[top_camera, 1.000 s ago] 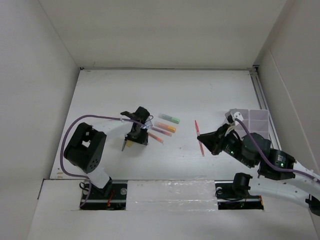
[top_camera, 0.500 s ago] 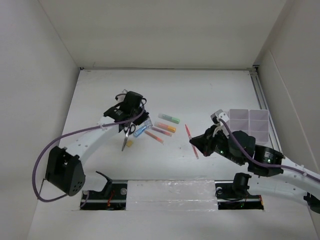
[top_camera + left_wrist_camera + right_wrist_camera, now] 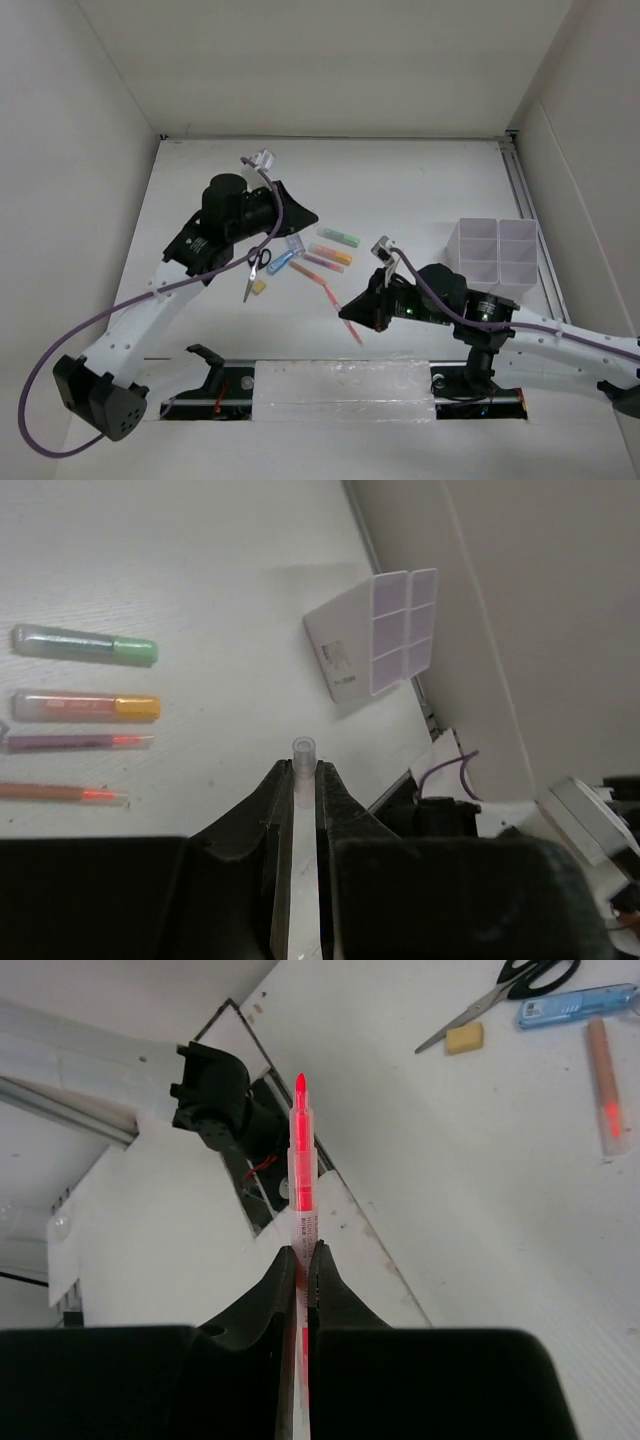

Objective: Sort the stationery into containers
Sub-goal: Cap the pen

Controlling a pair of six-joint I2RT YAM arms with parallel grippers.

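A thin orange-red pen is pinched in the closed right gripper, lifted off the near part of the desk. The left gripper is closed on a thin clear pen just beside the markers. On the desk lie the green marker, orange marker, blue-capped glue bottle, scissors and yellow eraser, with the divided organiser well apart at the right.

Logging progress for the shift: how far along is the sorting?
Done: nothing shows in the organiser. In hand: right jaws grip a red pen, left jaws a clear tube. Left on the table: scissors, eraser, glue bottle, green marker, orange marker, two thin pens.
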